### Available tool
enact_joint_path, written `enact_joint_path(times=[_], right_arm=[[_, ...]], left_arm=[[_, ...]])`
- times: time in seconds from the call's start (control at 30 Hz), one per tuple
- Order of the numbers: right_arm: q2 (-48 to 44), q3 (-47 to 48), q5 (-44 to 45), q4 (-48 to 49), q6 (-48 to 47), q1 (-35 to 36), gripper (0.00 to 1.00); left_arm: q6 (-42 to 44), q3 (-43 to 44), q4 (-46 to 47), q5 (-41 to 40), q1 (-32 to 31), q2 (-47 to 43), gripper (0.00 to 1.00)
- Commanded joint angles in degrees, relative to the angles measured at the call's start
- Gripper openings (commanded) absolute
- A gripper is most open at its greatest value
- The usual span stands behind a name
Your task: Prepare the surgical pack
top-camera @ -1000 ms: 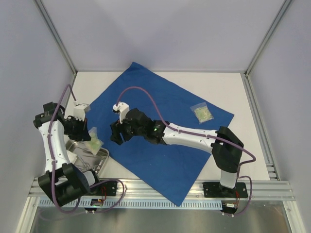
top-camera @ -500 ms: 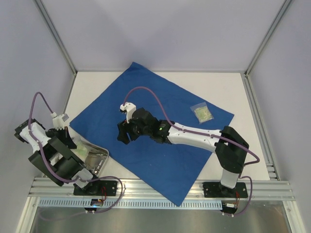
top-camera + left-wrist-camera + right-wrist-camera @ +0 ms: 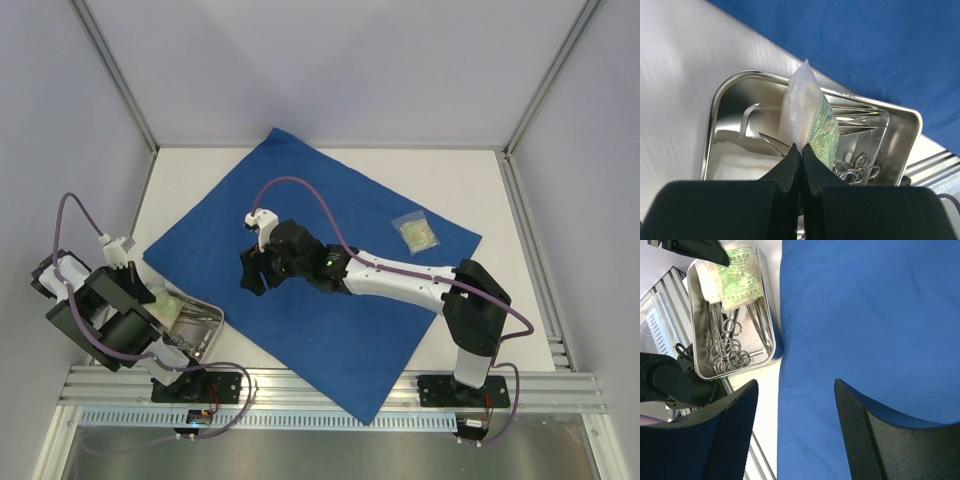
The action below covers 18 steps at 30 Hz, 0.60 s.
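Observation:
The surgical pack is a royal-blue drape (image 3: 340, 230) spread flat across the table, also filling the right wrist view (image 3: 865, 310). My right gripper (image 3: 252, 278) (image 3: 795, 385) hovers open over its left part, nothing between the fingers. At the near left stands a small steel tray (image 3: 213, 316) (image 3: 715, 105) (image 3: 692, 365) holding ring-handled instruments (image 3: 856, 167) (image 3: 727, 355). My left gripper (image 3: 148, 292) (image 3: 801, 148) is shut on a clear packet with green print (image 3: 807, 107) (image 3: 737, 282), held upright over the tray.
A second small clear packet (image 3: 415, 232) lies on the drape's right part. White gauze (image 3: 740, 162) sits in the tray's corner. Enclosure walls surround the table, and an aluminium rail (image 3: 330, 385) runs along the near edge.
My left arm has swung back toward the near-left corner, carrying the packet to the left end of the tray. My right gripper shifted slightly right and stays open.

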Motion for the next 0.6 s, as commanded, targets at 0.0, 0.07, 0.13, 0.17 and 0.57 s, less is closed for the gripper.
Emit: enact_joint_path(times=[0.0,0.07,0.13,0.17,0.57], right_arm=[[-1.2,1.9,1.5,-0.9,-1.6,0.1,0.65],[-1.6,1.9,1.8,-1.4,-2.3,0.1,0.65],[-1.9,1.7,2.1,-1.6,-2.5,0.1,0.65],[-2.2,1.7,2.2,-1.6,-2.6,0.2,0.65],[-3.0,2.0,3.7,-2.6,-4.0,0.1,0.65]], left_arm=[[-0.6,-0.9,5.3,0.7,0.4,0.3,0.0],[-0.8,-1.4,5.8,-0.2,0.4,0.7,0.0],[-1.2,-2.5,7.5,-1.3,0.4,0.4,0.0],[-1.6,-2.9,8.3,-1.7,0.4,0.4,0.0],[-6.4,-6.5,14.3,-7.0,0.4,-4.6,0.38]])
